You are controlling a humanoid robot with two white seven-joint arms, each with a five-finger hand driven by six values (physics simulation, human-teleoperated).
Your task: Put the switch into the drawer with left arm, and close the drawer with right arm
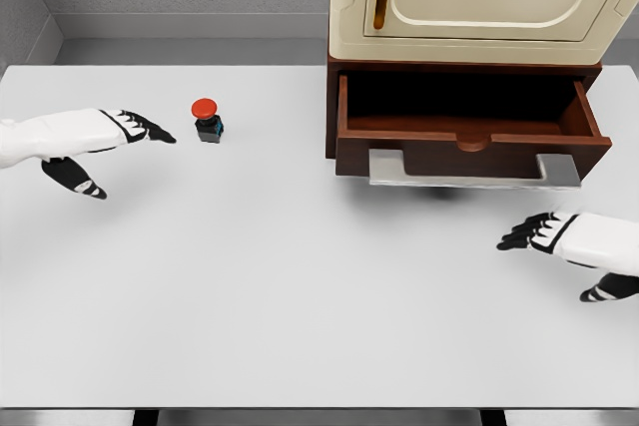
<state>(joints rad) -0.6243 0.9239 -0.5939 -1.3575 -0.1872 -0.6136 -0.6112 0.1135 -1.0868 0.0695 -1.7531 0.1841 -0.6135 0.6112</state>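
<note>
The switch point(207, 120), a small dark block with a round red button on top, stands upright on the white table left of the cabinet. My left hand point(125, 142) hovers just left of it with fingers spread, fingertips point(160, 134) a short gap from the switch, holding nothing. The brown drawer point(469, 142) is pulled out from the cabinet's base, its inside dark and bare, with a grey handle point(471, 171) along the front. My right hand point(539, 234) floats open below and right of the handle, apart from it.
A cream cabinet point(479, 2) with a door and an orange handle sits on top of the drawer unit at the back right. The white table point(300, 286) stretches wide in front; its near edge runs along the bottom.
</note>
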